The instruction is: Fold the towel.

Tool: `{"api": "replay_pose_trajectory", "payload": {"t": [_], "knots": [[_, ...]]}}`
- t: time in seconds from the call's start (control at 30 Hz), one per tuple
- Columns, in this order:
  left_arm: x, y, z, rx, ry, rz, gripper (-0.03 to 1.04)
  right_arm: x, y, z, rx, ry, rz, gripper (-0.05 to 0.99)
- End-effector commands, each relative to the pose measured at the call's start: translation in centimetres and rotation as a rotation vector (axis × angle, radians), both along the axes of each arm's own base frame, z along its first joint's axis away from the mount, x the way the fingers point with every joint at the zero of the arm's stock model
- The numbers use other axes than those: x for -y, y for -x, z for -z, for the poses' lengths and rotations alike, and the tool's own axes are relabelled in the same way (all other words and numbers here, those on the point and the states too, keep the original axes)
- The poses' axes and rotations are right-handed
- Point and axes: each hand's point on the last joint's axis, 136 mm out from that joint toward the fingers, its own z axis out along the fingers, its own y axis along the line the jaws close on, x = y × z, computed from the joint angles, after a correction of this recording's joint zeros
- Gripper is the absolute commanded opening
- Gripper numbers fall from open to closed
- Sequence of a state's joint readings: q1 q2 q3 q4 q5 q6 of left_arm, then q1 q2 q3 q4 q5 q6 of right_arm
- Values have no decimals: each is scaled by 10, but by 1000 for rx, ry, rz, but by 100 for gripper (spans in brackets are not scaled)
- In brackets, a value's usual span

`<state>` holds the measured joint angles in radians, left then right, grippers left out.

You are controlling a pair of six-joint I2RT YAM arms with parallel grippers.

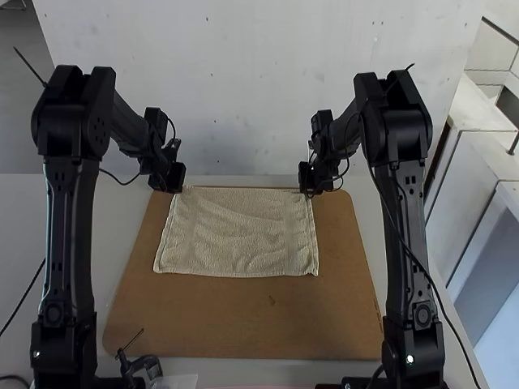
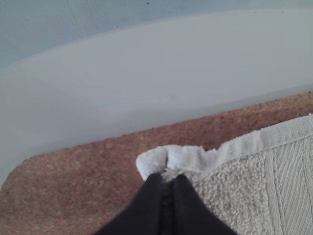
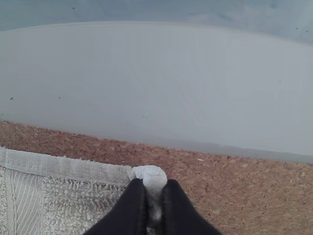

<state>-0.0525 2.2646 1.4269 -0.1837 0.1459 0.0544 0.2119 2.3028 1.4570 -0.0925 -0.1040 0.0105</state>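
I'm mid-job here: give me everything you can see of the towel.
The towel is cream, with looped, terry-like texture, a smooth hem and a ribbed band near each short side. It lies spread as a wide rectangle, lightly rippled, on the far half of the brown board. The left gripper pinches its far left corner, the right gripper its far right corner.

Lab, robotics type. Contents: left robot arm (image 1: 69, 235), black, jointed; right robot arm (image 1: 397, 219), matching; exposed cable (image 1: 23, 298); pale table (image 1: 113, 235) bearing one cork board (image 1: 243, 324).
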Motion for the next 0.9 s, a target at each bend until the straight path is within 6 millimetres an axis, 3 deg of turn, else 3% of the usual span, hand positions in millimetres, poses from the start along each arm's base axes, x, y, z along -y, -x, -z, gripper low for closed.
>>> {"api": "replay_pose_trajectory", "payload": {"t": [0.0,0.47,0.87], "knots": [[7,0,18,-22,22,12,2,-1,13,18,-42,-3,-13,2],[3,-1,-19,33,27,1,2,-4,-1,-45,70,-45,14,2],[1,14,-59,84,27,0,2,-1,14,-80,118,-55,11,2]]}}
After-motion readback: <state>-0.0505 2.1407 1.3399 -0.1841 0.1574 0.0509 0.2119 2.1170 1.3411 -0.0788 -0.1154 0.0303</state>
